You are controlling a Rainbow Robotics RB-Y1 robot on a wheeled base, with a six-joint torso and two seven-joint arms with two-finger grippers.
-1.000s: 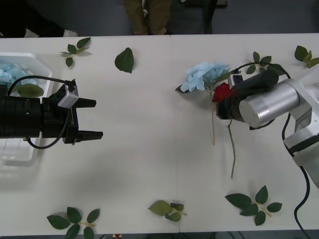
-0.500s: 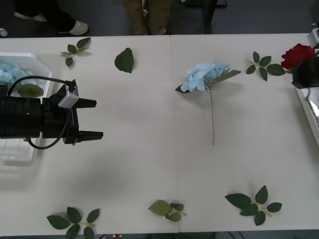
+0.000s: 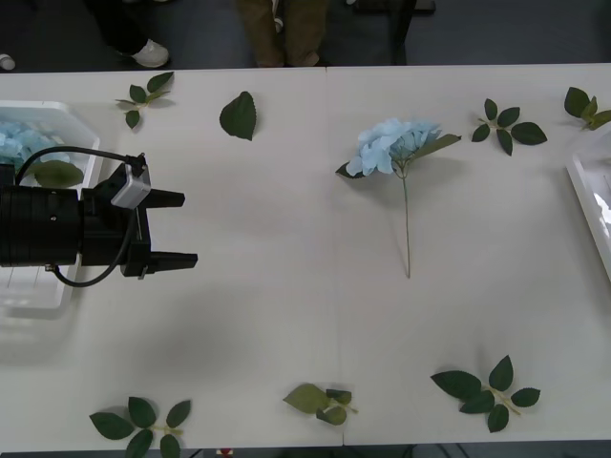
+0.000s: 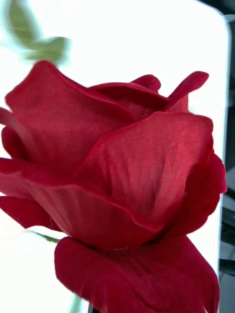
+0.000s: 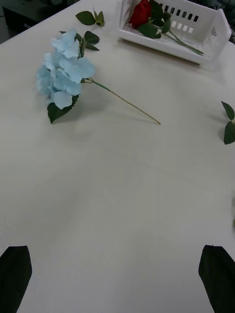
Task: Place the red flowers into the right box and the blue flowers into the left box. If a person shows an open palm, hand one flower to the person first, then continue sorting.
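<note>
The left box [image 3: 81, 129], at the table's [image 3: 286, 315] left edge, holds pale blue flowers [image 3: 19, 141] with a dark leaf lying over them. The right box [image 3: 594, 205] shows as a white rim at the table's opposite edge in the front view; the left wrist view shows it whole [image 5: 205, 41], a slotted white tray with a red rose [image 5: 141, 12] lying inside, its stem and leaves running along the tray floor.

One blue hydrangea [image 3: 393, 143] lies on the table between the two boxes, nearer the right one, its stem pointing toward the robot; the left wrist view shows the same flower [image 5: 63, 73].

The left gripper [image 3: 172, 229] reaches out slanting downward just beside the left box, pointing toward the hydrangea, its black fingers [image 5: 14, 276] spread apart with nothing between them.

A second red rose head [image 4: 112, 195] sits right up against the right wrist camera with white surface behind it; I cannot tell how the right gripper's jaws stand.

Loose green leaf sprigs [image 3: 482, 382] lie scattered around the table's edges.
</note>
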